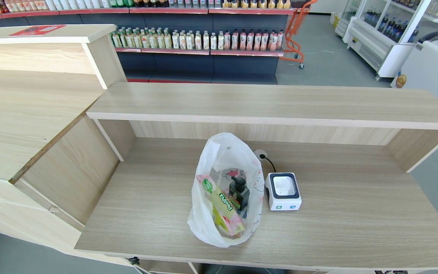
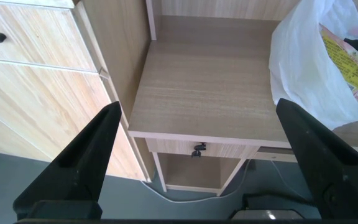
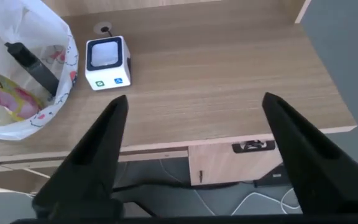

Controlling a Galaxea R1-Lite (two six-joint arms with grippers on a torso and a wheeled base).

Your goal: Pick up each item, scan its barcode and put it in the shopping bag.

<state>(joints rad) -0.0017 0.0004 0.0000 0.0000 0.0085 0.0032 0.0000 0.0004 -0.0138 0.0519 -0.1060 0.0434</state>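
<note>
A white plastic shopping bag (image 1: 224,152) stands open on the wooden counter (image 1: 356,213). Inside it lie a black pump bottle (image 1: 238,192) and a green-and-pink snack packet (image 1: 221,203). The white barcode scanner (image 1: 283,190) sits just right of the bag, its cable running to a hole in the counter. My left gripper (image 2: 204,162) is open, held off the counter's front left edge, with the bag (image 2: 309,68) beyond it. My right gripper (image 3: 194,162) is open too, off the front edge, with the scanner (image 3: 107,62) and bag (image 3: 17,118) farther in. Both hold nothing.
A raised shelf (image 1: 272,102) runs along the back of the counter. A taller cabinet with drawers (image 1: 25,125) stands at the left. Store shelves of bottles (image 1: 200,40) and freezers (image 1: 390,38) are in the room behind.
</note>
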